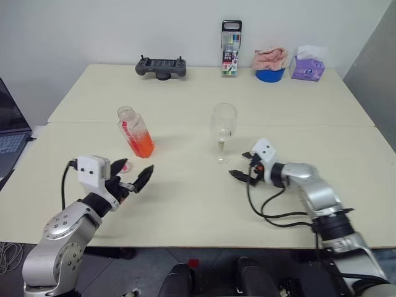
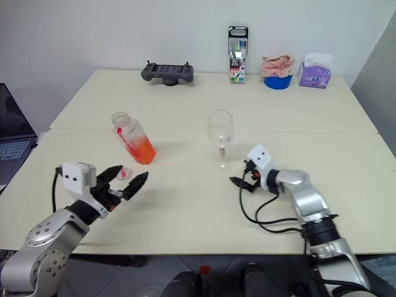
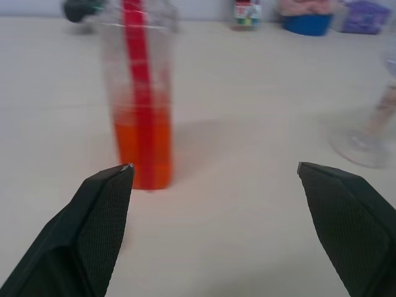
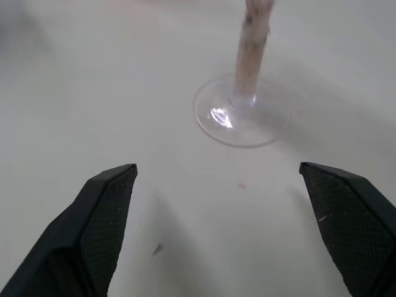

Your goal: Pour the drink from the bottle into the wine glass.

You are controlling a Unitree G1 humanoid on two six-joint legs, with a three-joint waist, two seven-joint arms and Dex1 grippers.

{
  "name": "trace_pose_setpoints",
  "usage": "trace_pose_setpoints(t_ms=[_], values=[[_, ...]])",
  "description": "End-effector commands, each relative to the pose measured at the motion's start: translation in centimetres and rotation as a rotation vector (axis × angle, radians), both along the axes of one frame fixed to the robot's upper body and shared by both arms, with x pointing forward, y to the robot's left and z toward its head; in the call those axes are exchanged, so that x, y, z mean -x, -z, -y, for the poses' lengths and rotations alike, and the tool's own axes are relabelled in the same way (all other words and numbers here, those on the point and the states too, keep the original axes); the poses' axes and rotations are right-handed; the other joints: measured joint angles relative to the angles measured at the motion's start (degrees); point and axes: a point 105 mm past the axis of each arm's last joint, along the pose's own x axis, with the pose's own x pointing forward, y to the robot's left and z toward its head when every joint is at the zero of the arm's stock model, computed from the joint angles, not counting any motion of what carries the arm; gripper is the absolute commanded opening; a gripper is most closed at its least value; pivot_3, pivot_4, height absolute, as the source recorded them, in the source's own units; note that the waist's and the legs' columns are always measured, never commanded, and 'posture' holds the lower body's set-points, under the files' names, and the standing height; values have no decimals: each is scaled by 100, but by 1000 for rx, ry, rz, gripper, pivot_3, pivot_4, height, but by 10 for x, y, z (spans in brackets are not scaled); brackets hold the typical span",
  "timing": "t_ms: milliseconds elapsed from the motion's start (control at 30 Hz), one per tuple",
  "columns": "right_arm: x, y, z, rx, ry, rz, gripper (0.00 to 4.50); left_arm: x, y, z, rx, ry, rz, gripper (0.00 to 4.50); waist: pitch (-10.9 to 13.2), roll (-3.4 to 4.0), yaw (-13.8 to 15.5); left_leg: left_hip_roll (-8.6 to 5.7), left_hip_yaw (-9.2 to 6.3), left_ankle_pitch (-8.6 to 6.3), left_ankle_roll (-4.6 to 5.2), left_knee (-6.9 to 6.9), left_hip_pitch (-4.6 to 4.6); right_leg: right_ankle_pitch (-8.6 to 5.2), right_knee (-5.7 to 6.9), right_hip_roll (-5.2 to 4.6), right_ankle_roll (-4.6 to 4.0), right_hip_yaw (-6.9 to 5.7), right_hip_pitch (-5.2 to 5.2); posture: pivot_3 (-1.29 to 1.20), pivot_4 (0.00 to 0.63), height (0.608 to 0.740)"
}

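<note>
You are seeing the bottle standing uncapped on the table, long axis near upright, just ahead of the wide-open left gripper. The right gripper, jaws also wide, is sitting beside the wine glass, holding nothing.

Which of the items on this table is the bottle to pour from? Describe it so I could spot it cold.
On the cream table, look at the near half, to the left of the empty wine glass. The bottle stands there alone, uncapped. It is the only clear container holding orange-red liquid, filling its lower part, with a red strip down its side.
</note>
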Motion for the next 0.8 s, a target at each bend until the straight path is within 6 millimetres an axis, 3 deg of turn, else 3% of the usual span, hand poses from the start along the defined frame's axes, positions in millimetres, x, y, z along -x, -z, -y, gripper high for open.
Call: trace_pose_setpoints(t_ms=[33,167,367,600,800], values=[[35,-68,10,-45,-208,64,4474,-3,-16,-16,-44,-88,103,4500,4,-4,9,-1,0,-1,1,-1,1,-3,-1,0,6,0,0,0,150,740],[43,-124,18,-89,-246,127,4474,-12,-26,-22,-67,-116,143,4500,18,-14,-8,-4,3,-1,2,5,5,-15,1,6,25,-6,5,0,150,740],[37,-169,11,-164,-237,192,4474,-27,-34,-23,-120,-51,141,4500,16,-20,-15,4,5,-1,3,3,19,-10,10,18,16,-8,11,0,150,740],[27,-174,2,-126,-227,246,4474,-50,-45,-16,-139,8,139,4500,17,-21,-1,-2,4,-1,2,2,6,3,1,6,-3,-7,5,0,150,740],[26,-172,2,-105,-229,257,4474,-67,-48,-9,-121,5,144,4500,16,-21,6,-1,1,1,-1,10,-68,13,16,1,1,-4,-70,0,150,740]])
